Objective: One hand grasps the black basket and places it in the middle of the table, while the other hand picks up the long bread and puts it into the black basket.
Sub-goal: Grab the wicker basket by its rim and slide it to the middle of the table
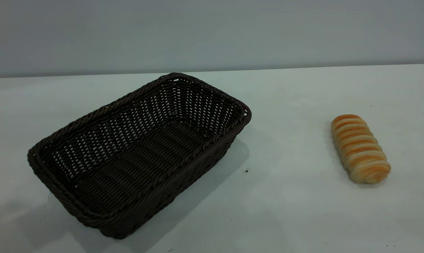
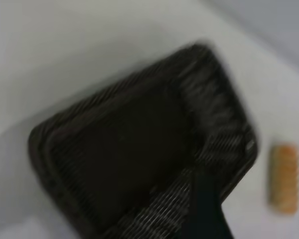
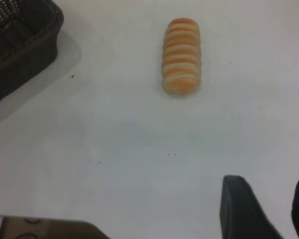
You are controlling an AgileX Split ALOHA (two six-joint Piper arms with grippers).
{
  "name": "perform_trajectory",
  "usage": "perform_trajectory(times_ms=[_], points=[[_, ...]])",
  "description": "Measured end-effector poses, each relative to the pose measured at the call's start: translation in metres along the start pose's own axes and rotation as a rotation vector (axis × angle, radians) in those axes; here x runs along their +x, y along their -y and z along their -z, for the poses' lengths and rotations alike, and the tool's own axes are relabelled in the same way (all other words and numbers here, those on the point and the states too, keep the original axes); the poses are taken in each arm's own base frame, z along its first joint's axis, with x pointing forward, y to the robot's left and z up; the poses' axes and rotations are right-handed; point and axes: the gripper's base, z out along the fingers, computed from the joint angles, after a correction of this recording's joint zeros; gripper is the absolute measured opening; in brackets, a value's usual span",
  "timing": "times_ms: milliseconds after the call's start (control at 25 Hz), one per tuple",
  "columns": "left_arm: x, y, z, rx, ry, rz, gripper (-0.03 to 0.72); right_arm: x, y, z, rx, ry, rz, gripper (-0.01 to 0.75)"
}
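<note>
Showing right claw (image 3: 263,209) (wrist view only) parted, black basket (image 1: 141,154), long bread (image 1: 360,148) apart

dark woven basket (image 1: 138,154), orange-cream striped bread (image 1: 360,148)

Soft, even light falls on the table (image 1: 296,211). The basket (image 1: 138,154) casts a faint shadow rightward. The left wrist view is heavily blurred.
</note>
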Motion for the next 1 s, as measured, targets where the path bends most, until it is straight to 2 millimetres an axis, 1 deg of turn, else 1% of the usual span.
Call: perform_trajectory(times_ms=[120, 320, 400, 560, 720, 1000], points=[[0.006, -0.007, -0.018, -0.030, -0.124, -0.070, 0.580, 0.000, 0.000, 0.000, 0.000, 0.000, -0.006, 0.239], [0.015, -0.023, -0.041, -0.106, -0.291, -0.090, 0.577, 0.000, 0.000, 0.000, 0.000, 0.000, 0.000, 0.239], [0.017, -0.031, -0.046, -0.165, -0.331, -0.130, 0.577, 0.000, 0.000, 0.000, 0.000, 0.000, 0.000, 0.239], [0.016, -0.042, -0.046, -0.272, -0.359, -0.211, 0.577, 0.000, 0.000, 0.000, 0.000, 0.000, 0.002, 0.239], [0.016, -0.048, -0.049, -0.330, -0.362, -0.182, 0.577, 0.000, 0.000, 0.000, -0.004, 0.000, 0.004, 0.239], [0.018, -0.058, -0.078, -0.335, -0.392, -0.047, 0.577, 0.000, -0.001, 0.000, -0.007, 0.000, 0.005, 0.239]])
